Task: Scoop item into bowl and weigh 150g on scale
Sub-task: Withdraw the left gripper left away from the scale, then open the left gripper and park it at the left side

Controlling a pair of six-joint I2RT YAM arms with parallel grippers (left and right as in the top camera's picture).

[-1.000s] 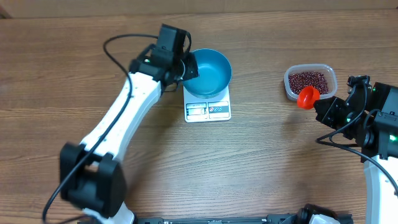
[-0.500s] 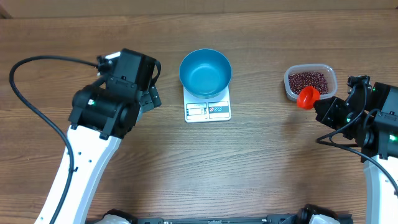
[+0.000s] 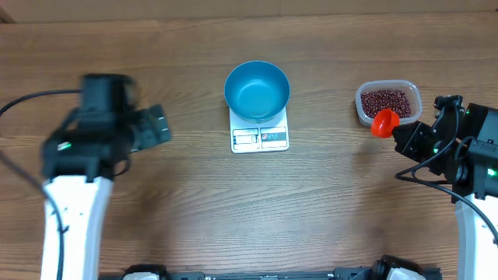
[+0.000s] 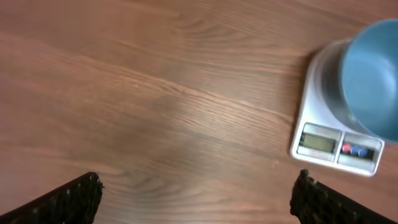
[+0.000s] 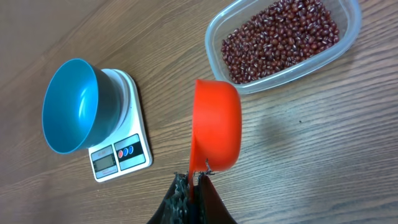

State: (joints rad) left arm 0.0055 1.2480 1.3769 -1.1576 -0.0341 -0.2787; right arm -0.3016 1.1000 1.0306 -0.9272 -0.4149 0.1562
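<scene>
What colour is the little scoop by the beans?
The small plastic scoop is bright orange-red; the right wrist view shows it best.

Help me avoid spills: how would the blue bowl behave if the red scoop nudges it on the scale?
The bowl looks like empty thin plastic, so probably light and easy to shove. It overhangs the scale, so a rim knock might tip it. The smooth scale top likely lets it slide.

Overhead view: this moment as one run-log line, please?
bowl empty on scale | left pincer open | right pincer shut on red scoop
</scene>
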